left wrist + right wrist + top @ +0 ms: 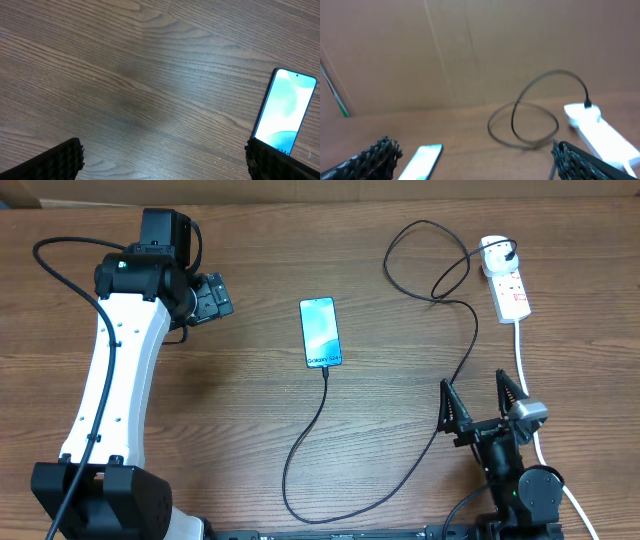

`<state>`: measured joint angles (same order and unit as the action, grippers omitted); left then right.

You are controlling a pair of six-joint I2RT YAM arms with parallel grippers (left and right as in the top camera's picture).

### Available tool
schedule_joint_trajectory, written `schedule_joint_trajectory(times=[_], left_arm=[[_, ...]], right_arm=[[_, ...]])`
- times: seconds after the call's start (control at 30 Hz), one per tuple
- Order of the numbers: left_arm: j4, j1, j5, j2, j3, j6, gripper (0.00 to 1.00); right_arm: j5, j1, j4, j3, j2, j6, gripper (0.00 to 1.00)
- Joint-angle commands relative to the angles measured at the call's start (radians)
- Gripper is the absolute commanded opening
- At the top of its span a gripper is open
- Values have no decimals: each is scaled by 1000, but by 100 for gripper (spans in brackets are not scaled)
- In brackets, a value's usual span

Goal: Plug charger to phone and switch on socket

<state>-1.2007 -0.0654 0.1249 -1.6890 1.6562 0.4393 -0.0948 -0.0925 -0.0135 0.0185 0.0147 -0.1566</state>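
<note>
The phone lies face up mid-table, its light blue screen reading "Galaxy S24+". It also shows in the left wrist view and the right wrist view. The thin black charger cable runs from the phone's near end, loops round the front and up to its black plug in the white socket block. The cable's loop and the socket show in the right wrist view. My left gripper is open and empty, left of the phone. My right gripper is open and empty near the front right.
The socket's thick white cord runs down the right side past my right arm. A cardboard wall stands behind the table. A black cable trails from the left arm at the far left.
</note>
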Motion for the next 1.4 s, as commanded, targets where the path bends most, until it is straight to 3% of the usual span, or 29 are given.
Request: schedule_joint_trajectory(times=[0.0,0.37,0.67,1.37], left_arm=[[0,0,13,-5,0,11,99],[0,0,13,-5,0,11,99],[0,0,13,-5,0,11,100],[0,0,13,-5,0,11,100]], right_arm=[[24,-3,56,-11,-13,2,100],[55,-3,98,-11,-13,15,100],[58,-3,99,-11,-12,192,100],[71,-3,101,-10,-12,187,100]])
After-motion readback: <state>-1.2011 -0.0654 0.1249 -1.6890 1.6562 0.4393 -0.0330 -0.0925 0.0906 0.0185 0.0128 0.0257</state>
